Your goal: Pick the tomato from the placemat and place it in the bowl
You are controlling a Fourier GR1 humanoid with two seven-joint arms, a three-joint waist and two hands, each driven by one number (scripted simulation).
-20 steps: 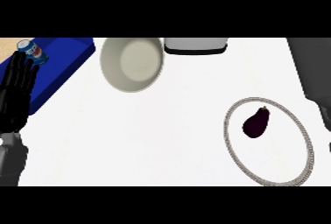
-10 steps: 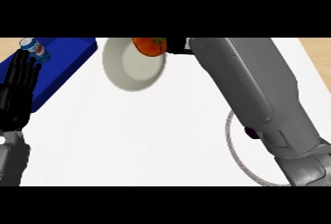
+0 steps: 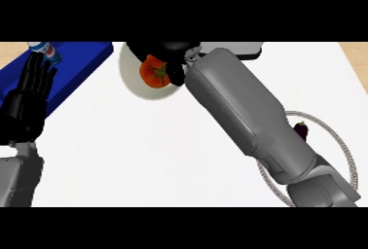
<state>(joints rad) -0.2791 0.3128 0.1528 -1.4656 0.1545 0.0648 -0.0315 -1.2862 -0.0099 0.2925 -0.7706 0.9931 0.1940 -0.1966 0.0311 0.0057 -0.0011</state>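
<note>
In the head view, a red round tomato with a green stalk [image 3: 152,75] is seen inside the outline of a shallow cream-coloured round bowl [image 3: 136,89] at the far side of the white counter [image 3: 144,155]. It is well clear of the blue rectangular tray [image 3: 82,61] to the left. The black right hand [image 3: 171,52] is laid over the tomato, with its fingers curled round the fruit's far and right sides. Whether the tomato rests on the bowl's floor or hangs above it cannot be told from this steep angle.

The black left hand [image 3: 30,102] is held at the view's left edge, fingers straight and slightly apart, with nothing in it.

A patterned round plate [image 3: 346,151] with a dark purple aubergine [image 3: 301,131] is partly hidden behind the grey right forearm [image 3: 244,112].

Trouble is judged most likely at the release. If the fingers are opened while the tomato is high or close to the rim, it could bounce or roll out onto the counter. The bowl could also be tipped or pushed by the hand on withdrawal.

A small can [image 3: 45,49] marked in blue, white and red is seen in the tray; no writing on it can be read.
</note>
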